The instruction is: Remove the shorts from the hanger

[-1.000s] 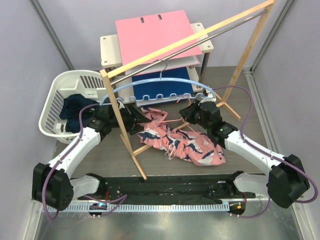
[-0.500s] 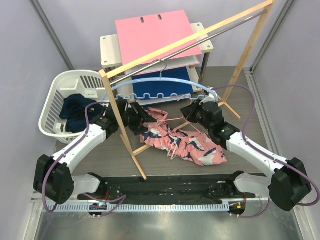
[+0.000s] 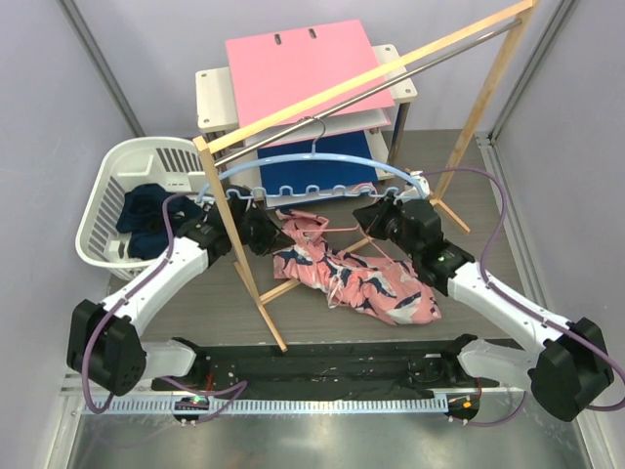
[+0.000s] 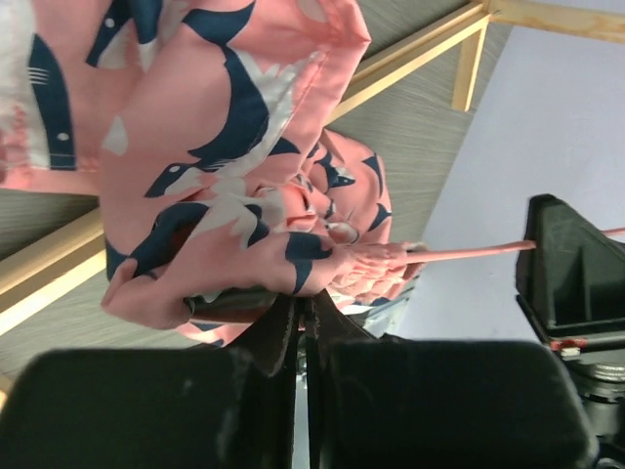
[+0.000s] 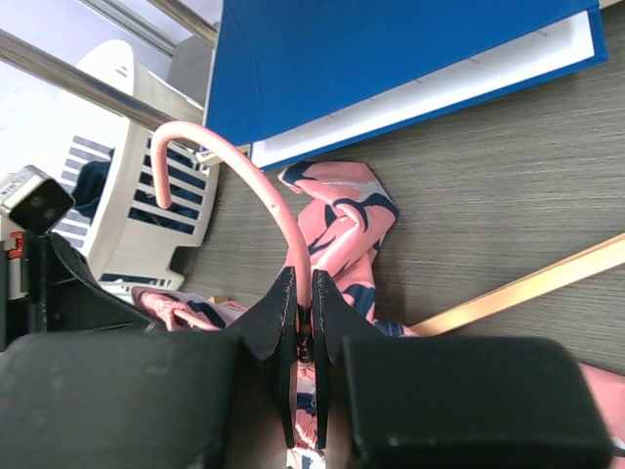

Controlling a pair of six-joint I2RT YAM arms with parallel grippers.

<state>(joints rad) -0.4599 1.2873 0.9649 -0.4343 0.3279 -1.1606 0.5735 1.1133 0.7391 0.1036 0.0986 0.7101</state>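
Now | your left tool pinches the pink shorts at their upper-left end, mid-frame on the table | your right tool pinches the hanger neck, just right | hanger spans left-right between them; likely pull apart along it.

Pale lavender walls close in the scene on the left, back and right, with grey metal posts running up the corners. The desk is dark grey with a fine wood grain, and a brushed metal strip edges the bottom of the frame. A light wooden clothes rack crosses diagonally from centre left to upper right, with a metal rail just under its top beam. Behind it at upper centre stands a white shelf unit carrying a pink board above a blue folder. A white slatted laundry basket sits at the left. The lighting is even and soft.
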